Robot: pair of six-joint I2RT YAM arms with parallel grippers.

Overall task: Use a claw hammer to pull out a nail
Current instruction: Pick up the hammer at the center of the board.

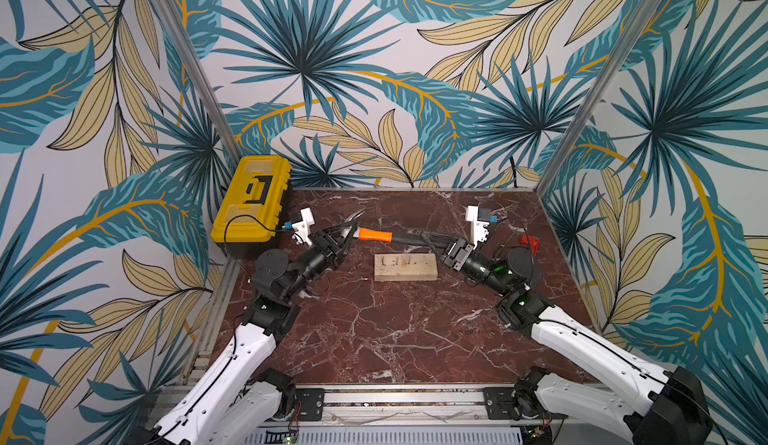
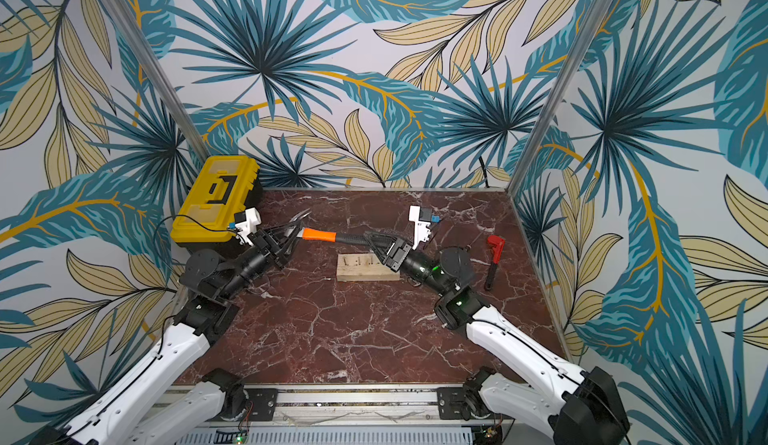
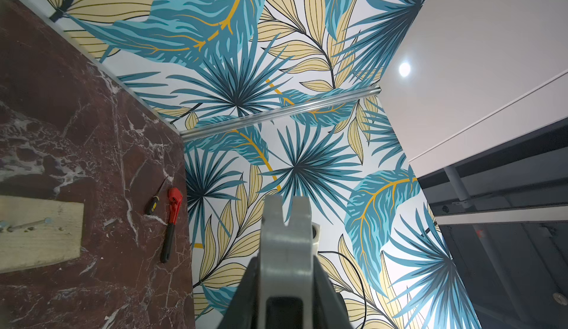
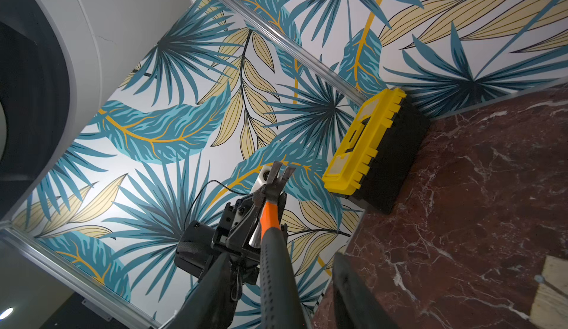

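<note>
- A claw hammer (image 1: 375,235) hangs level above the worktop (image 1: 374,339), just beyond the far edge of a wooden block (image 1: 405,267) studded with nails (image 1: 394,261). Its steel head points left and its black grip right.
- The left fingers (image 3: 242,293) are clenched on the steel head, with the forked claw jutting out past them.
- The right fingers (image 4: 350,290) straddle the black grip. One lies against the rubber and the other seems to stand a little off it, so from here I cannot tell whether they truly hold.
- This looks like a hand-over from head to handle, with the pulling itself not yet begun.
- To do it well, the right fingers should clamp squarely across the rubber, low on the handle for leverage, before the left ones let go of the head. If the head is released too soon, the hammer could drop onto the block.
- A yellow toolbox (image 1: 251,197) sits at the far left, and a red wrench (image 2: 493,262) lies at the right, well apart.
</note>
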